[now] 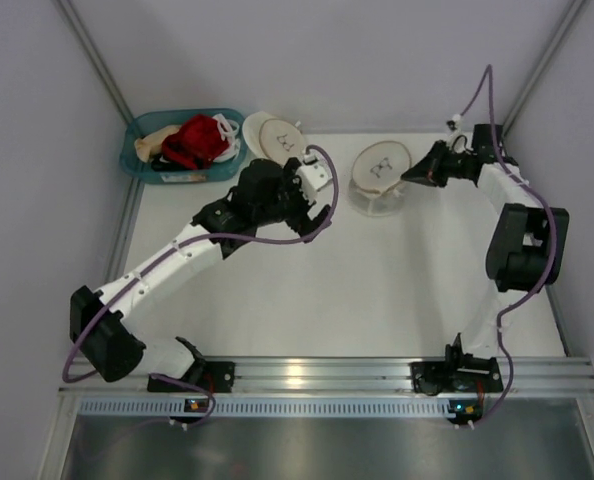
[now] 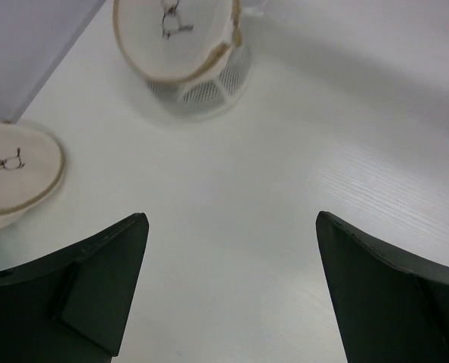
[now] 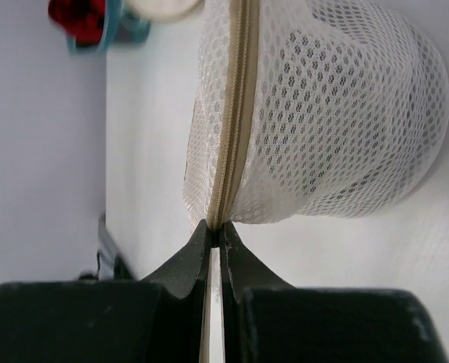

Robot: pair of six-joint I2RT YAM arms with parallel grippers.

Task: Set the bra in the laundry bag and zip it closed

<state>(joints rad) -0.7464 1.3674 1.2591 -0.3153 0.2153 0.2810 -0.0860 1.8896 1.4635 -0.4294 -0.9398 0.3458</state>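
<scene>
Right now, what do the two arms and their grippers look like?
Both the left arm and the right arm have white links with bulky black joints. A purple cable loops along each. The left gripper and right gripper have matte black, wedge-shaped fingers that taper to narrow tips. No markings are visible.

— What lies along the desk's [image 1: 377, 290] far side?
— A teal basket [image 1: 135, 155] at ten o'clock, holding a red garment [image 1: 197, 140] and a beige garment [image 1: 157, 140]. A second round bag [image 1: 282, 140] sits at eleven, just beside it.
— And the laundry bag [image 1: 380, 175]?
— At one o'clock, lid tilted up. The right gripper [image 1: 411, 174] touches its three o'clock edge. The left gripper [image 1: 312, 205] hangs off its nine o'clock side, apart.
</scene>
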